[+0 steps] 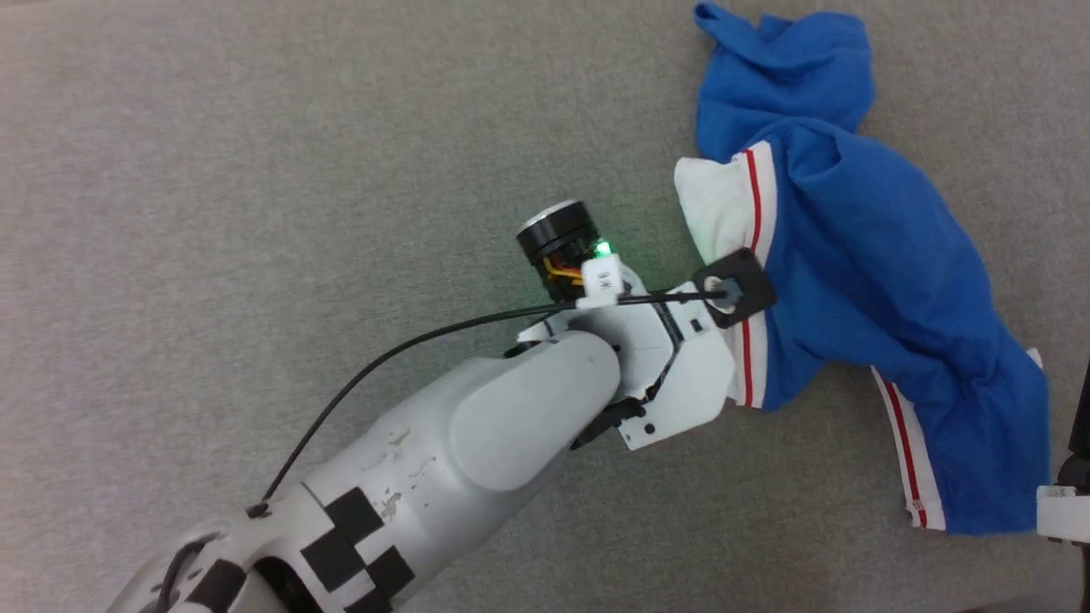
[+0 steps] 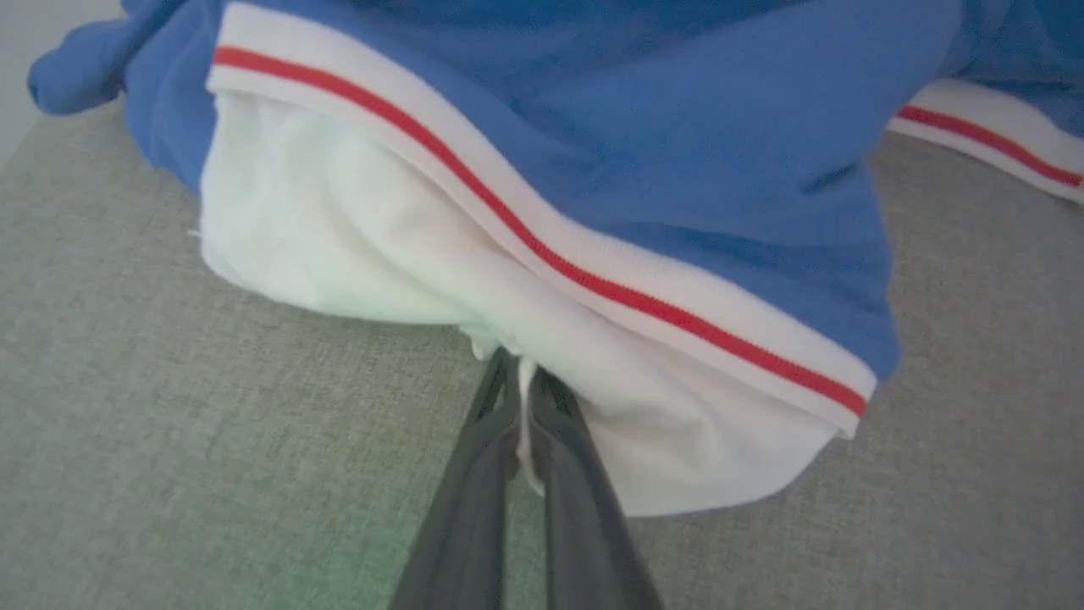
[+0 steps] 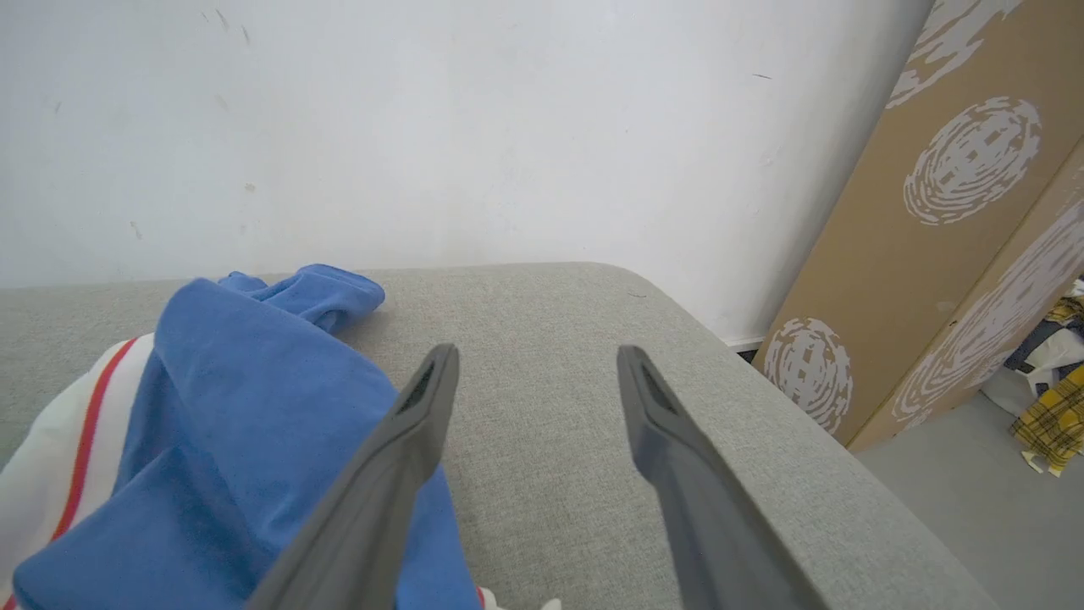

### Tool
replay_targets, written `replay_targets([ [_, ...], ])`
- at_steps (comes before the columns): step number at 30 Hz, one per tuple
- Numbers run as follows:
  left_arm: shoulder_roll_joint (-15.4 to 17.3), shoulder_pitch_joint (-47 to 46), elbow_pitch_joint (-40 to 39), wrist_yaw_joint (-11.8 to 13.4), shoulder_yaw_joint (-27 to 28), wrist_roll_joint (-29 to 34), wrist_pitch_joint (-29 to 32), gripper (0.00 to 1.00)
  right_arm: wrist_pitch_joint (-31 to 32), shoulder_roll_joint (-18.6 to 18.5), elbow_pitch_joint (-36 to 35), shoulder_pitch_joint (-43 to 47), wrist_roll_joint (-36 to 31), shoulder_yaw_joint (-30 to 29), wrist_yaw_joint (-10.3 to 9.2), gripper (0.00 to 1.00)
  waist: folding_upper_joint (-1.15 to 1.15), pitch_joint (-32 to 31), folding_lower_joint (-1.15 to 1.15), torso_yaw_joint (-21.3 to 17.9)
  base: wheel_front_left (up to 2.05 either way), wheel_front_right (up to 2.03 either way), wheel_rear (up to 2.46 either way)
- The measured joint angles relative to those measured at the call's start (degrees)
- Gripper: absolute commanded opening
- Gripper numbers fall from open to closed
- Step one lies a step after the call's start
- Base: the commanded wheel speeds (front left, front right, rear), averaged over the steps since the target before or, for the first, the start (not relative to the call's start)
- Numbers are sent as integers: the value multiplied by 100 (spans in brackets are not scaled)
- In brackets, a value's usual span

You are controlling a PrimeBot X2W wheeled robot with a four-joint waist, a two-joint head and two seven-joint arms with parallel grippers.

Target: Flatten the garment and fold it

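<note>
We see the left gripper (image 2: 520, 371) pinching white cloth of the garment (image 1: 886, 281); the right gripper (image 3: 538, 352) is spread, cardboard boards (image 3: 931, 212) at two o'clock.

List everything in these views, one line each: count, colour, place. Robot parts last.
garment: one, royal blue with white sleeve and red-striped white trim, crumpled on the surface's right side.
padded surface: one, grey fabric, under the garment.
wall: one, white, behind the surface.
patterned boards: apparently two, brown with white swirls, leaning at the wall.
plaid cloth: one, yellow and dark, beyond the boards.
left gripper: one, dark, shut on the garment's white sleeve.
right gripper: one, dark, open, beside the garment.
</note>
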Motion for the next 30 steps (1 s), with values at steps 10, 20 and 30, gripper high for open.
replay_targets([
  [10, 435, 648, -636, 929, 981, -610, -815, 0, 288, -1, -231, 200, -238, -151, -1, 100, 0, -653, 0, 367, 0, 0, 0],
  [20, 2247, 3148, -2646, 2509, 2388, -1527, -1074, 0, 622, 1, -520, 500, -248, -197, -1, 100, 0, -1226, -1, 909, 0, 0, 0],
  [30, 2641, 5711, -3676, 3476, 3062, -2312, -1671, 0, 779, 0, -604, 657, -276, -209, -1, 100, 0, -1469, -1, 1345, 0, 0, 0],
])
